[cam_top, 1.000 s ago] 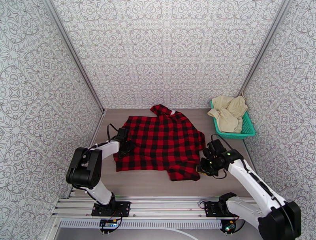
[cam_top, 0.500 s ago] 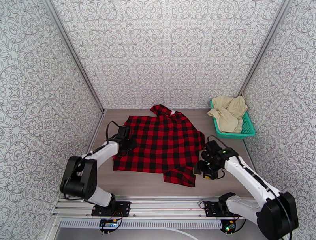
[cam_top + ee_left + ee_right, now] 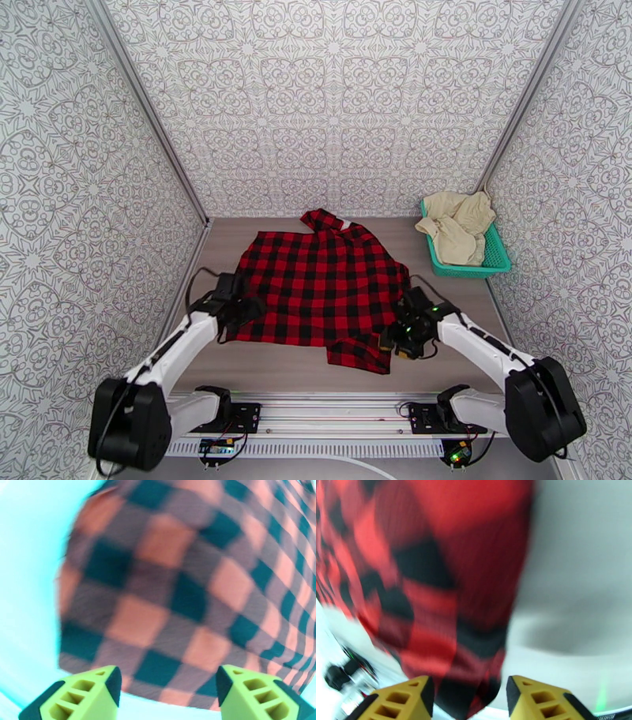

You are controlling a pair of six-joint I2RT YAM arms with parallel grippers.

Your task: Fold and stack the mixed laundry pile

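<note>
The red-and-black checked flannel shirt (image 3: 324, 284) lies spread flat on the table, collar toward the back wall, with one sleeve folded across its near right corner. My left gripper (image 3: 245, 306) sits at the shirt's near left edge. In the left wrist view the left gripper (image 3: 168, 691) is open, its green fingertips wide apart, and the checked cloth (image 3: 166, 590) lies just ahead of them. My right gripper (image 3: 389, 341) is at the folded sleeve. In the right wrist view the right gripper (image 3: 471, 697) has its yellow fingers apart, with the shirt's edge (image 3: 434, 578) running down between them. Cream-beige cloth pieces (image 3: 458, 225) are heaped in the basket.
A teal mesh basket (image 3: 494, 264) stands at the back right against the wall. Patterned walls enclose the table on three sides. Bare tabletop (image 3: 276, 367) lies between the shirt and the arm bases, and more (image 3: 450, 304) between shirt and basket.
My left gripper has opened and drawn back toward the near left, letting go of the shirt's left edge. My right gripper has shifted left, and the folded sleeve moved left with it.
</note>
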